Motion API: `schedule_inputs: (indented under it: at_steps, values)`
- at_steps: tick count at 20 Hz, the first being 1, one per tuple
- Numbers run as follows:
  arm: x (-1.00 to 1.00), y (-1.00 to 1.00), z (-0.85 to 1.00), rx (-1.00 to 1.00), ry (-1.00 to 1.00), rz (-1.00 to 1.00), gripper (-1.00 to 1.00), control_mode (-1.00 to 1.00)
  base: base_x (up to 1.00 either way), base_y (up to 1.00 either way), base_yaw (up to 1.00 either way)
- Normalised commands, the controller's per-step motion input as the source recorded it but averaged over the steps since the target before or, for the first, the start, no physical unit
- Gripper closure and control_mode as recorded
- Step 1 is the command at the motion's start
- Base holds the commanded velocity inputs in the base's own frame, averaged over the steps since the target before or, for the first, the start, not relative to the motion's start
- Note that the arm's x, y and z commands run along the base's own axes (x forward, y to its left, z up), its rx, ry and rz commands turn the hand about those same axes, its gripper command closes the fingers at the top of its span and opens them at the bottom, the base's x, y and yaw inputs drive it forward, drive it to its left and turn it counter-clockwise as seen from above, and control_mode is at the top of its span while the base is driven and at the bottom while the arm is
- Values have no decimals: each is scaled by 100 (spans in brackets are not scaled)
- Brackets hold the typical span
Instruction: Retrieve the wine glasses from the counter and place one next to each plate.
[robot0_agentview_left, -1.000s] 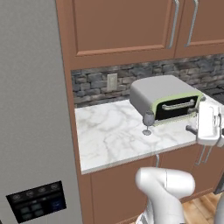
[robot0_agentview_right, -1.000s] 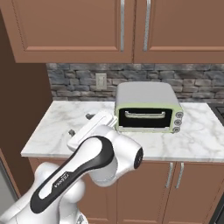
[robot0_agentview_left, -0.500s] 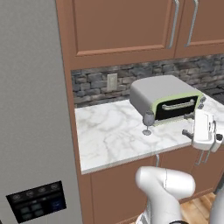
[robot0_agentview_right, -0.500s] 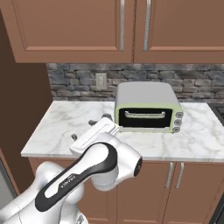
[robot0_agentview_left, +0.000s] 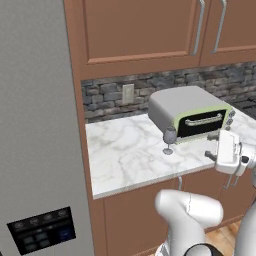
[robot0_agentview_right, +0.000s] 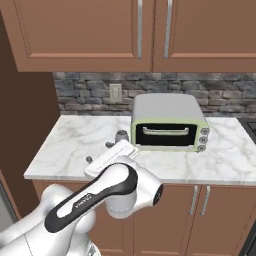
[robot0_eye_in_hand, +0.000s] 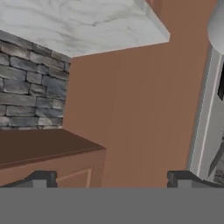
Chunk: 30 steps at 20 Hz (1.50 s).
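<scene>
One wine glass (robot0_agentview_left: 170, 139), small and grey-blue, stands upright on the counter (robot0_agentview_left: 125, 155) just in front of the toaster oven's left corner. From the right it (robot0_agentview_right: 121, 136) peeks out behind my hand. My gripper (robot0_agentview_left: 210, 146) hovers at the counter's front edge, to the right of the glass and apart from it. Its jaws are open with nothing between them. It (robot0_agentview_right: 99, 153) lies sideways there, and in the hand view (robot0_eye_in_hand: 112, 178) it faces brown cabinet wood beside the marble counter (robot0_eye_in_hand: 87, 22). The plates are out of view.
A grey toaster oven (robot0_agentview_left: 192, 112) with a green-trimmed front sits at the back right of the counter. A tall grey fridge (robot0_agentview_left: 35, 125) bounds the counter's left end. Wooden wall cabinets (robot0_agentview_right: 135, 30) hang above a stone backsplash (robot0_agentview_right: 90, 92).
My hand has drifted a little lower and toward the wine glass along the counter's front edge. The jaws stayed open and the glass has not moved.
</scene>
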Motion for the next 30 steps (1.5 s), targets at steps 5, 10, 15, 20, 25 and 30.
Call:
schedule_inputs:
  at_steps: [5,10,15,20,25,30]
  values:
    - [9,-17,-17,0,3,0,-100,-100,0,0,0]
    - [3,-1,-16,0,0,0,-100,-100,0,0,0]
    - [8,0,-17,0,1,0,-100,-100,0,0,0]
    - [23,0,-16,0,6,0,-100,-100,0,0,0]
    - [34,0,-10,0,11,0,-100,-100,0,0,0]
    - [27,0,-12,0,8,0,-100,-100,0,0,0]
